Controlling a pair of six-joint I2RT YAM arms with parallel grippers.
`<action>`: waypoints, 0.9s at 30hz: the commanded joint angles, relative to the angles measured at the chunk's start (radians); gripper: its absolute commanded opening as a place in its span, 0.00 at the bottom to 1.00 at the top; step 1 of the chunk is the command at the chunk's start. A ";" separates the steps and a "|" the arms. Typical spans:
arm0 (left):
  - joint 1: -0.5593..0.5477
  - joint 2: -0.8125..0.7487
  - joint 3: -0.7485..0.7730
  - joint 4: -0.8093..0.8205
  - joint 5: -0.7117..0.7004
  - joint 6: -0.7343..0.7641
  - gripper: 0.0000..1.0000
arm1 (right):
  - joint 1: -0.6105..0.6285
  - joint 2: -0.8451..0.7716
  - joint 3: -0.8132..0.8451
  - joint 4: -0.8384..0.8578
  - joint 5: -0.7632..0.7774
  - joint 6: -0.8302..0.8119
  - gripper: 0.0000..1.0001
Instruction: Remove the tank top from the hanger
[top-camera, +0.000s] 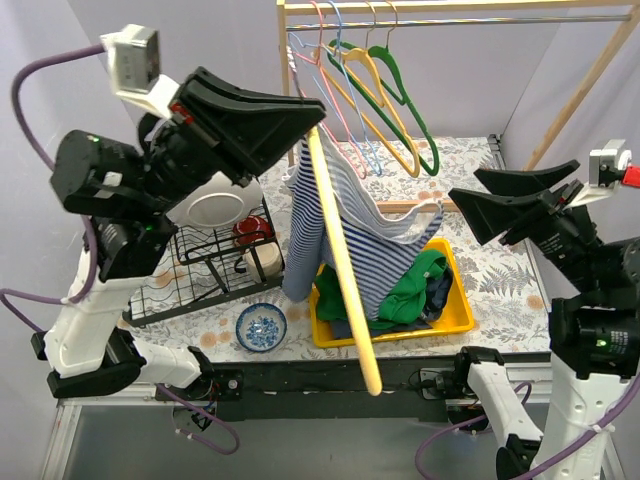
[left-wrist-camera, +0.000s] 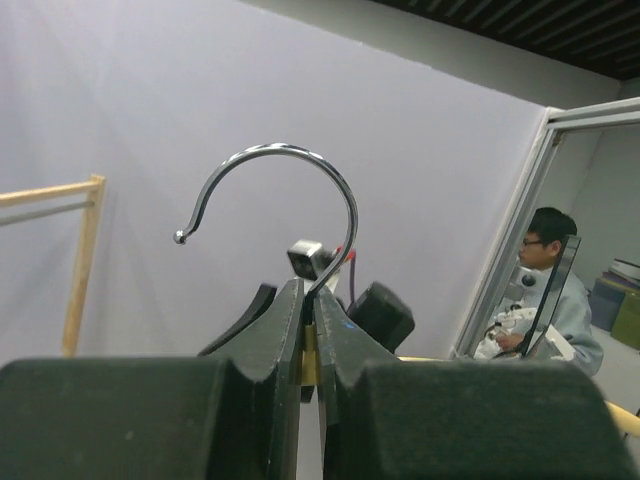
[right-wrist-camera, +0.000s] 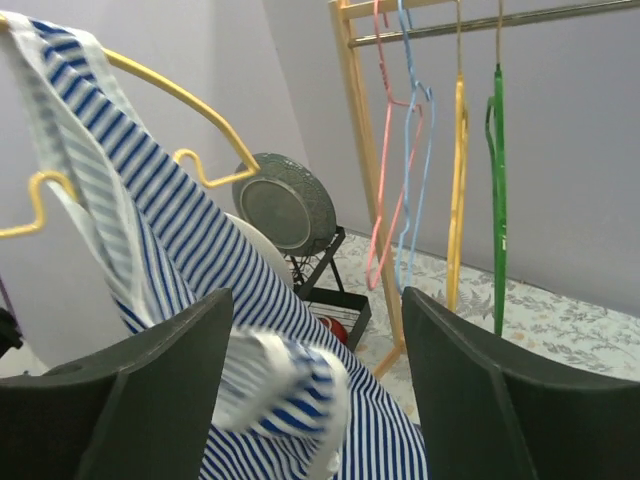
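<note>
My left gripper (top-camera: 315, 118) is shut on the neck of a yellow hanger (top-camera: 345, 280), held high and tilted, one arm pointing toward the table's front edge. In the left wrist view the jaws (left-wrist-camera: 309, 300) pinch the neck below the metal hook (left-wrist-camera: 300, 180). A blue-and-white striped tank top (top-camera: 345, 230) hangs from the hanger over the yellow bin. My right gripper (top-camera: 462, 184) is open, just right of the tank top's strap (top-camera: 425, 210). In the right wrist view the striped fabric (right-wrist-camera: 200, 260) and a blurred strap lie between my open fingers (right-wrist-camera: 150, 400); the hanger (right-wrist-camera: 170, 90) shows at upper left.
A wooden rack (top-camera: 440, 8) at the back holds pink, blue, yellow and green hangers (top-camera: 405, 110). A yellow bin (top-camera: 455, 315) holds green and dark clothes. A black dish rack (top-camera: 215, 270) with plates stands left. A blue bowl (top-camera: 261, 327) sits near the front.
</note>
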 joint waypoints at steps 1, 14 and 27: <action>-0.005 -0.020 -0.043 0.029 0.039 -0.023 0.00 | -0.004 0.109 0.251 -0.317 -0.097 -0.175 0.83; -0.004 0.011 -0.204 0.095 0.275 -0.067 0.00 | -0.002 0.309 0.307 -0.037 -0.294 0.083 0.79; 0.002 0.118 -0.172 0.089 0.232 -0.007 0.00 | 0.093 0.430 0.232 0.244 -0.429 0.107 0.76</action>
